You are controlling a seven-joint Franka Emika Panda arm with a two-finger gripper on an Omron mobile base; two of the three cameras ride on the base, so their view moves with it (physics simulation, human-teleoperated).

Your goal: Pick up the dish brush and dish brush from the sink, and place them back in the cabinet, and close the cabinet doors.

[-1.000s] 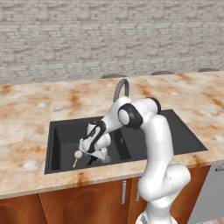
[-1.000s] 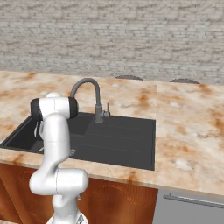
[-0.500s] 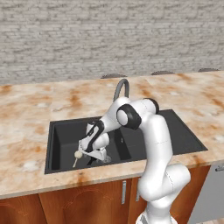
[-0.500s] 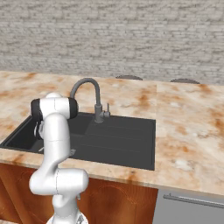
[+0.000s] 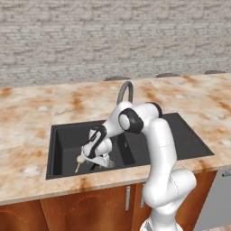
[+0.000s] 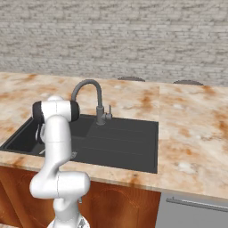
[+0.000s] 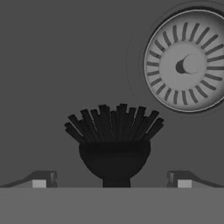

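Observation:
Low in the dark sink my gripper is open. In the hand view the stubby all-black dish brush lies on the sink floor, bristles fanned away from the hand. It sits between the two fingertips of the gripper, with a gap on each side. The second dish brush, cream-headed with a thin tan handle, lies just left of the hand near the basin's front wall. The cabinet and its doors are in view below the counter.
A round metal drain lies just beyond the black brush. The grey gooseneck tap rises behind the basin. Marble counter surrounds the sink, with a ribbed drainboard on the right. A brick wall stands behind.

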